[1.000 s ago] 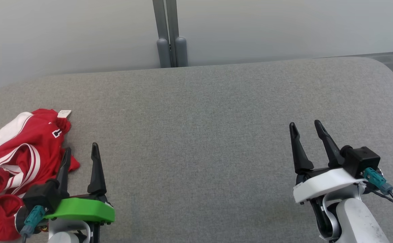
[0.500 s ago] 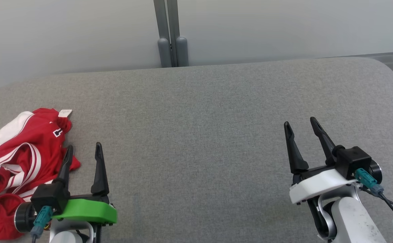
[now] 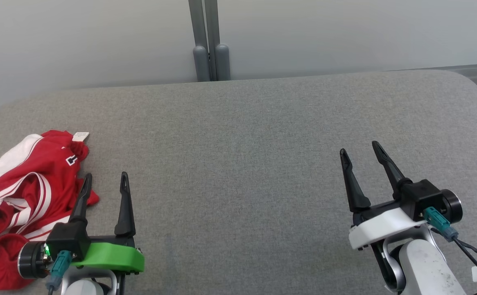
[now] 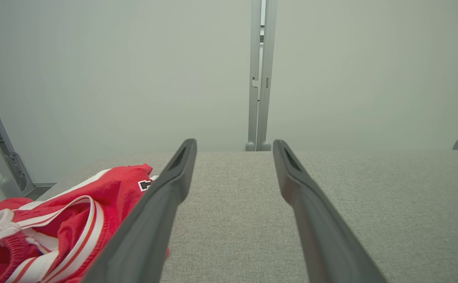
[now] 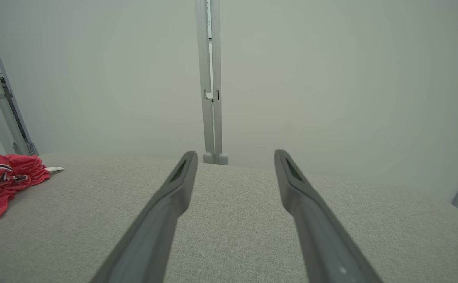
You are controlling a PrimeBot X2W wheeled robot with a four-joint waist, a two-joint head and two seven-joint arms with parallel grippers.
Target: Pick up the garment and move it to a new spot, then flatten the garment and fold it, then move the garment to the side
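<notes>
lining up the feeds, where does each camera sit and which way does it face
head view: on the robot's head, looking forward and down at the grey table; left tool lower left by the red garment, right tool lower right, both open
left wrist view: on the left wrist, looking along its fingers across the table to the wall
right wrist view: on the right wrist, facing likewise along its fingers
both wrist views share the grey post and the red garment at left

Red garment (image 3: 21,176) with white stripes and trim, crumpled in a loose unfolded heap, lying at nine o'clock on the grey counter (image 3: 238,172), small white label (image 3: 80,136) poking out at its one o'clock corner
</notes>
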